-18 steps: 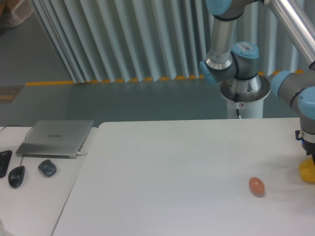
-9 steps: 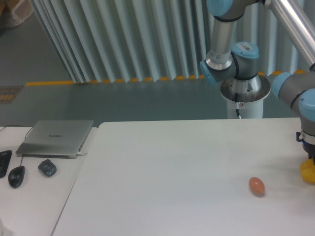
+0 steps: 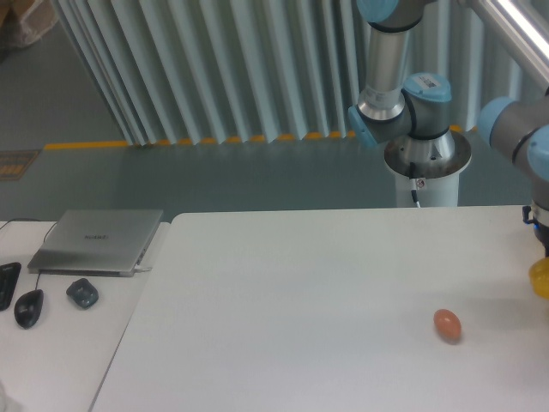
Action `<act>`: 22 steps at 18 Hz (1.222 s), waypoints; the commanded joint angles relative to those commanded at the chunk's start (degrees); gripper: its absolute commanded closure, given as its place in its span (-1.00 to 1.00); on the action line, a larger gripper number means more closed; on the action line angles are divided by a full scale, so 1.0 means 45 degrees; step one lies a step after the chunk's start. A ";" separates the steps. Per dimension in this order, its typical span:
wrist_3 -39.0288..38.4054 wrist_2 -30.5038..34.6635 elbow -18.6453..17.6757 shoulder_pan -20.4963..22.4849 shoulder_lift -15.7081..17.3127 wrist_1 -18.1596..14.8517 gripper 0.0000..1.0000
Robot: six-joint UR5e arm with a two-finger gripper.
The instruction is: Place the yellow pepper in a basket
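Observation:
The yellow pepper [image 3: 540,281] is a small bright-yellow lump at the far right edge of the frame, cut off by it. It hangs just under the dark end of my gripper [image 3: 543,264] and is lifted a little off the white table [image 3: 309,292]. The gripper is mostly out of frame; its fingers are not clearly visible, but it carries the pepper. No basket is in view. An orange-brown egg-shaped object [image 3: 447,325] lies on the table to the lower left of the pepper.
The arm's base column [image 3: 425,163] stands behind the table's far edge. On a side desk at the left lie a closed laptop [image 3: 99,241], a grey object [image 3: 82,293] and a black mouse [image 3: 28,307].
The gripper and the yellow pepper have risen and shifted slightly right, toward the frame's edge. The egg-shaped object has not moved.

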 joint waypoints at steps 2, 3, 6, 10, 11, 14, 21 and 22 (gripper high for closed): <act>0.0020 -0.0449 0.0410 0.0039 0.0020 0.0078 0.29; 0.0020 -0.0392 0.0489 0.0039 0.0001 0.0175 0.29; -0.0039 -0.0392 0.0665 0.0252 -0.0078 0.1011 0.29; -0.0176 -0.0411 0.0685 0.1149 -0.0058 0.1582 0.28; -0.0176 -0.0431 0.0704 0.1384 -0.0058 0.1679 0.28; -0.0156 -0.0237 0.0704 0.1854 -0.0291 0.2438 0.28; -0.0254 -0.0158 0.0646 0.2831 -0.0721 0.3903 0.26; -0.0196 -0.0157 0.0626 0.2871 -0.0780 0.4235 0.26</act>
